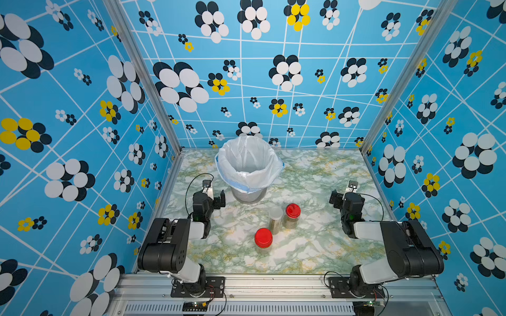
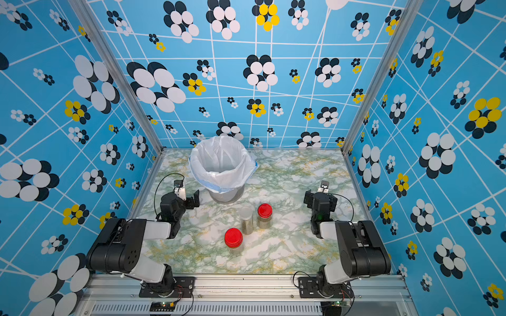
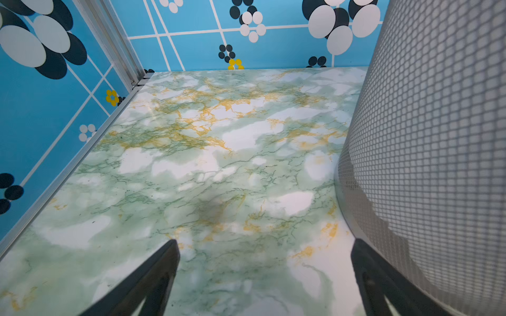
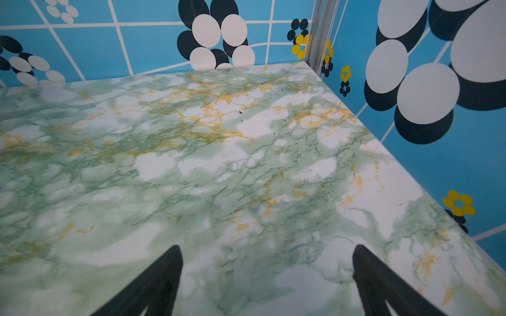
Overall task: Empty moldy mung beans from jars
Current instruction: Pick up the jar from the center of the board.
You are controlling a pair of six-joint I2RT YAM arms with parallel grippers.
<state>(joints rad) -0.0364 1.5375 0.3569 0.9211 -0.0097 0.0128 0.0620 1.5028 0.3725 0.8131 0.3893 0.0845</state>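
Note:
Three jars stand mid-table in both top views. One is a tall narrow clear jar (image 1: pixel 275 219) (image 2: pixel 246 217) with olive mung beans (image 1: pixel 274 226) showing through its lower wall. A red-lidded jar (image 1: pixel 292 216) (image 2: pixel 264 216) stands beside it, and another red-lidded jar (image 1: pixel 263 240) (image 2: pixel 233 240) stands nearer the front. My left gripper (image 1: pixel 216 194) (image 2: pixel 189 194) (image 3: pixel 265 242) is open and empty, left of the jars and close to the bin. My right gripper (image 1: pixel 343 193) (image 2: pixel 316 193) (image 4: pixel 267 247) is open and empty over bare table, right of the jars.
A mesh bin (image 1: pixel 247 195) (image 2: pixel 226 195) (image 3: pixel 424 136) lined with a white bag stands at the back, behind the jars. The marbled table (image 1: pixel 315 246) is boxed in by patterned walls on the left, back and right. Both arms are folded at the front corners.

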